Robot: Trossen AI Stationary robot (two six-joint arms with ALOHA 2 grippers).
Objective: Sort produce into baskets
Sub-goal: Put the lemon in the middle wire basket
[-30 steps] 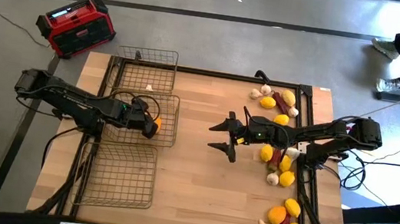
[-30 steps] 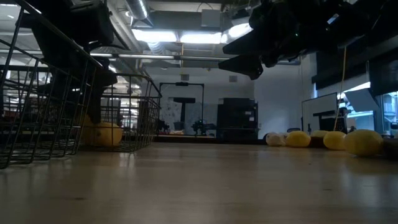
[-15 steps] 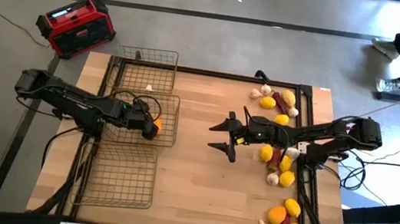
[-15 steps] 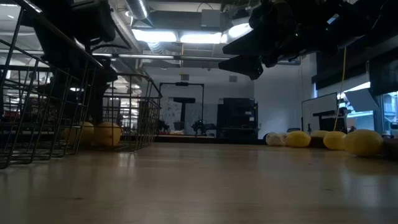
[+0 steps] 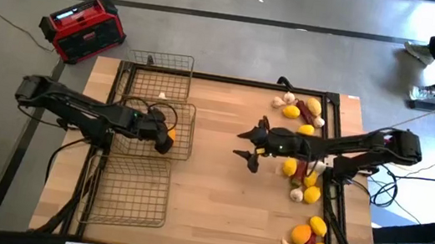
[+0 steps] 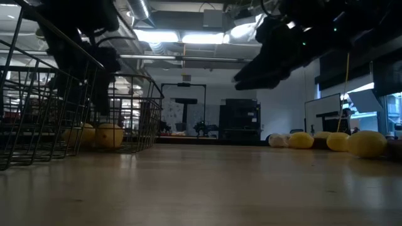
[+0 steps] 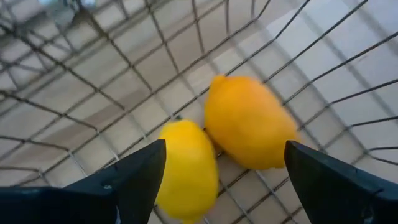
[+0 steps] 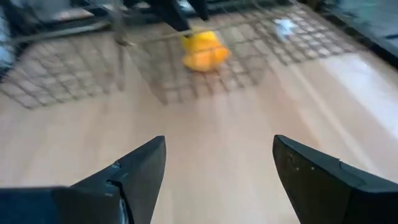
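While both arms' fingers gape empty, a lemon (image 7: 185, 168) and an orange (image 7: 249, 124) touching in the middle basket (image 5: 185, 116).

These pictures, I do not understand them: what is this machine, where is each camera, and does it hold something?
It is a robot with two dark arms at a wooden table. One camera looks down from above, one sits at table height, and one rides on each wrist. The left gripper hangs open over the middle basket, where a lemon and an orange lie side by side. The right gripper is open above bare wood, holding nothing. Two more baskets stand by the middle one. Loose produce, lemons, oranges, garlic and chilies, lies along the right edge. A red box sits on the floor.
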